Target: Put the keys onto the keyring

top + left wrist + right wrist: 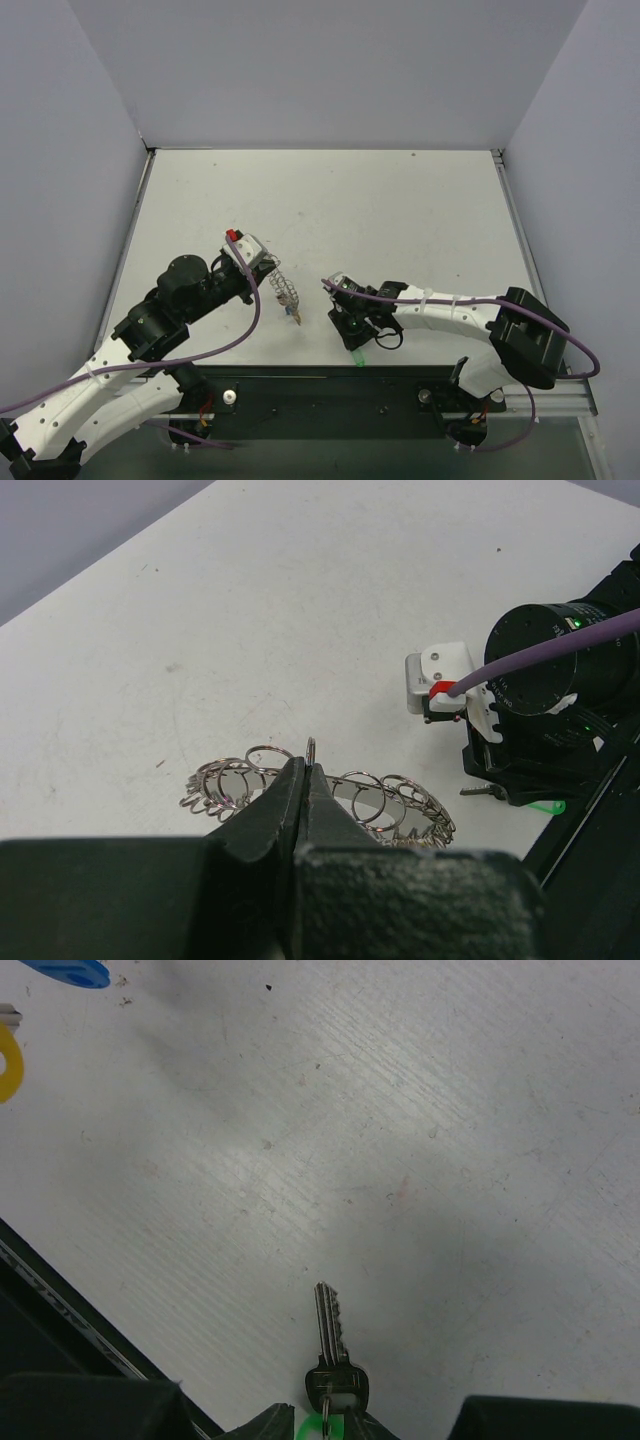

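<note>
Spanning the whole view, the white desk [400, 210] lies beneath everything. Left jaws: pressed flat together, pinching one wire loop of the keyring [232, 780], which hangs above the desk centre-left. Right jaws: narrow, tips either side of the head of a green-tagged key [330, 1325] close to the desk's near edge, blade pointing away. Cannot tell whether they actually clamp it. Blue key [65, 970] and yellow key [5, 1065] hang close together on the keyring.
</note>
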Controlling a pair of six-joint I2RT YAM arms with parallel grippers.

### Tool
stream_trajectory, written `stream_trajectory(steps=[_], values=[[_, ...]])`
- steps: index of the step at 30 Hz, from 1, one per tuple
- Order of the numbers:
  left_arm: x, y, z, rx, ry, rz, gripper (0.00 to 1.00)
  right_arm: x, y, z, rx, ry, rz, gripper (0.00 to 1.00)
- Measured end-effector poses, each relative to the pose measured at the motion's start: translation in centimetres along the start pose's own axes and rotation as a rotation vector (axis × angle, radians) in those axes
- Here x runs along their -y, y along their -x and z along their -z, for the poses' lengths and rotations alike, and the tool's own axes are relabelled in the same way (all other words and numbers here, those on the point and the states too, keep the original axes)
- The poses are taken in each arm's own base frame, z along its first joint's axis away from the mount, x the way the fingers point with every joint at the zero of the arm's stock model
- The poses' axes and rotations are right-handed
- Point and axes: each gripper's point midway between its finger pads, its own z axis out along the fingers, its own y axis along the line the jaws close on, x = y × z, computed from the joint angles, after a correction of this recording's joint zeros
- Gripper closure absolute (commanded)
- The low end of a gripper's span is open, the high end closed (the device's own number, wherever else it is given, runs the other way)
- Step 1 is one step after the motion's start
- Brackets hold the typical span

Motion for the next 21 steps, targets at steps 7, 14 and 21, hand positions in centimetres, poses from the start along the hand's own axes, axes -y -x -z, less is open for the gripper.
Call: stream_trajectory(steps=[7, 14, 21], values=[[0.0, 0.2, 0.2, 0.009, 0.001, 0.0, 1.0, 0.1, -0.3, -0.1, -0.007, -0.003, 0.001, 0.73], [0.0, 0.2, 0.2, 0.01, 0.001, 0.0, 1.0, 0.2, -0.7, -0.2, -0.013, -0.005, -0.002, 0.74], [0.0, 0.2, 0.2, 0.01, 0.001, 0.0, 1.0, 0.2, -1.0, -0.2, -0.017, -0.004, -0.001, 0.74]])
